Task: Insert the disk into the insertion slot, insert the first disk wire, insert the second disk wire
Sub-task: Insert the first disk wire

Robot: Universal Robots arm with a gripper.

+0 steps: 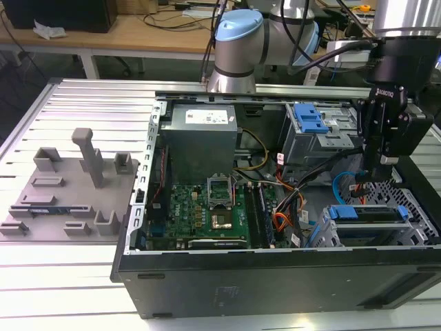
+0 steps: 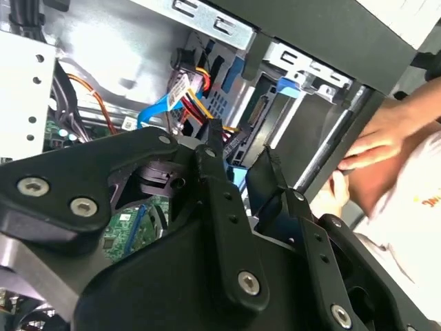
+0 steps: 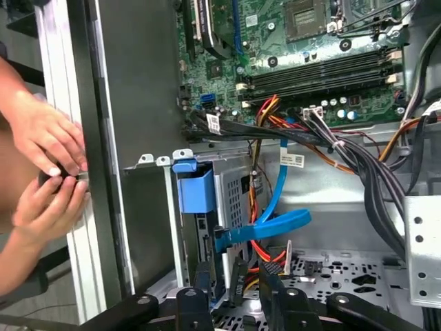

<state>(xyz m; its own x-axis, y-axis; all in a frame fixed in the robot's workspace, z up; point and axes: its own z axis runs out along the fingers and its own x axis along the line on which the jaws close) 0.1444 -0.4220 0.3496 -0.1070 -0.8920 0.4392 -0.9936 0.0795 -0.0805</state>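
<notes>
disk [image 1: 365, 214] sits in the slot [image 1: 415, 201], so i'd say the first-wire step is on. fingers [image 2: 215, 165] hang parted, seemingly empty, right by the red wire [image 2: 194, 102] and blue cable [image 3: 272, 224] behind it; that plug will need squaring to its socket.

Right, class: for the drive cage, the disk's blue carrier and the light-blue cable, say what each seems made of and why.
The drive cage looks like bare grey sheet metal, matte, with punched holes. The blue carrier is probably moulded plastic: uniform bright colour, smooth. The light-blue cable likely has a flexible plastic sheath: glossy, flat, curving freely.
</notes>
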